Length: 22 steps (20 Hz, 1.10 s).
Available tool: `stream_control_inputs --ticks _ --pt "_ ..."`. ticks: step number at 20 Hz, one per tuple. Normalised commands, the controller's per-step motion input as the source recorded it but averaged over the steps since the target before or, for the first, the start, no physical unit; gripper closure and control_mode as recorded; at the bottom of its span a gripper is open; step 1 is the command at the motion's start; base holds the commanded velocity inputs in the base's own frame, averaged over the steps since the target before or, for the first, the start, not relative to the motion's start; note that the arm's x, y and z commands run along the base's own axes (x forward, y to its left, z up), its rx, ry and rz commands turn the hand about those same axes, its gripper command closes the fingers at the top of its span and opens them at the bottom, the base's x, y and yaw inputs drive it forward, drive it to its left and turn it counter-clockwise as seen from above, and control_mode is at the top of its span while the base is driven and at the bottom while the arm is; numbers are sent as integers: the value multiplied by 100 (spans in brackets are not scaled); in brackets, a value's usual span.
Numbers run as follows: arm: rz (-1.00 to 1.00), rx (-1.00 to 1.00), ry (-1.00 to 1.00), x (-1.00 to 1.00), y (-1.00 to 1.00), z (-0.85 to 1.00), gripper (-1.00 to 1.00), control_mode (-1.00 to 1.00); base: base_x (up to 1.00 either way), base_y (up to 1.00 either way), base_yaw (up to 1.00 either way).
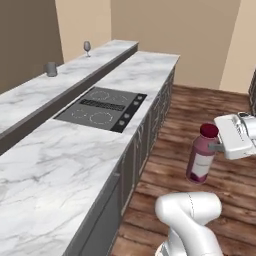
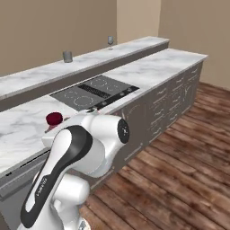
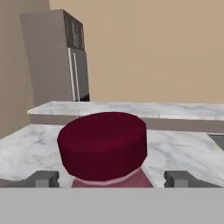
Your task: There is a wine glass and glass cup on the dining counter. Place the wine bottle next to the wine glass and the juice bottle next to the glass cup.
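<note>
The stout red-purple juice bottle (image 1: pixel 201 160) with its round red cap hangs upright in the air above the wooden floor, beside the worktop's front edge. My gripper (image 1: pixel 216 147) is shut on it just below the cap. In the hand view the cap (image 3: pixel 103 144) sits between the two fingertips (image 3: pixel 43 178). The right base view shows the cap (image 2: pixel 54 118) behind my arm. On the raised dining counter (image 1: pixel 30 95) the stemmed wine glass (image 1: pixel 87 48) stands at the far end and the glass cup (image 1: pixel 51 69) nearer. The wine bottle is out of view.
A lower marble worktop (image 1: pixel 50 165) with a black cooktop (image 1: pixel 102 108) lies between me and the dining counter. Grey drawers (image 2: pixel 173 96) line its front. Wooden floor (image 2: pixel 179 170) stretches to the right. A tall grey fridge (image 3: pixel 72 61) stands beyond the counters in the hand view.
</note>
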Motion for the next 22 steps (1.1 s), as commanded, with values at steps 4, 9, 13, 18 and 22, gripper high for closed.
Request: stream_control_inputs --ticks 4,9,13,18,22 --pt "0 0 0 0 0 0 100 100 29 -13 28" --pt "0 0 0 0 0 0 100 100 51 -31 0" --pt "0 0 0 0 0 0 100 100 49 -29 0" --pt "0 0 0 0 0 0 100 100 63 -38 0" --pt "0 0 0 0 0 0 100 100 67 -40 0"
